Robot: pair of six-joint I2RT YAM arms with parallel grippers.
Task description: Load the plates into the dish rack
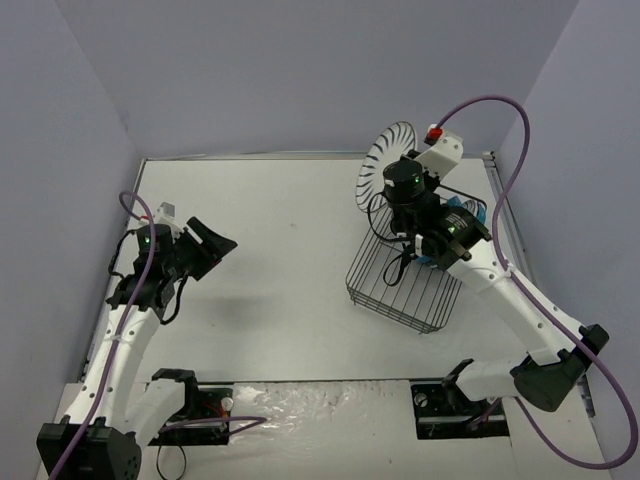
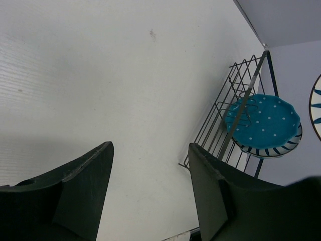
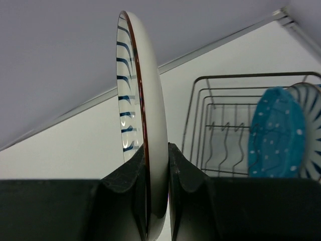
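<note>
A white plate with dark radial stripes (image 1: 383,152) is held upright on edge above the far end of the black wire dish rack (image 1: 400,285). My right gripper (image 3: 158,163) is shut on that striped plate (image 3: 150,115) at its lower rim. Inside the dish rack (image 3: 220,100) stand a teal dotted plate (image 3: 276,133) and, behind it, another striped plate (image 3: 312,125). My left gripper (image 2: 150,175) is open and holds nothing, hanging over bare table at the left (image 1: 212,240). From there the rack (image 2: 235,110) and its teal plate (image 2: 266,120) show at the right.
The rack sits tilted at the table's right side, close to the right wall (image 1: 560,120). The right arm's purple cable (image 1: 510,170) loops above the rack. Grey walls close in the table at the back and both sides.
</note>
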